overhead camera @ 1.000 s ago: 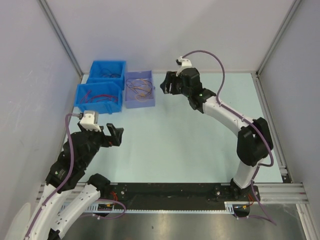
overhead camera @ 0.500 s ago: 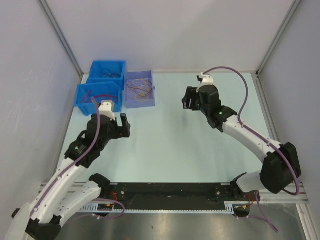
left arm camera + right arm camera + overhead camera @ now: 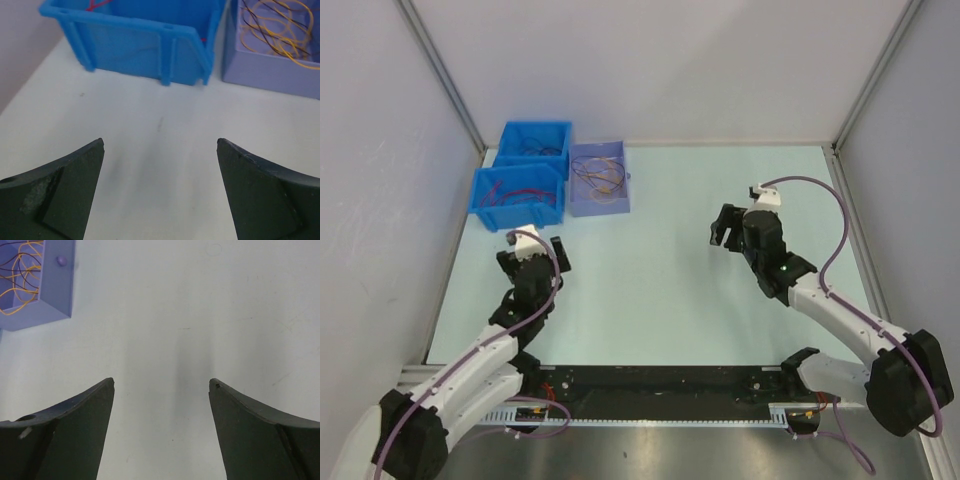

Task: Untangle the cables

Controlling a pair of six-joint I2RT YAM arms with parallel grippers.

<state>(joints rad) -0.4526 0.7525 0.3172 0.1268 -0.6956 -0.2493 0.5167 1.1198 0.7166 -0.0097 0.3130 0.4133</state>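
Tangled cables lie in the lavender bin and blue bins.

No legible writing in any view.
The blue bins, the lilac tray and the worktop show no readable label, brand, number or sign; any markings are too small to tell.

A near blue bin and a far blue bin stand one right behind the other at the far left of the pale table, with a lavender tray just beside them on the right and grey walls around
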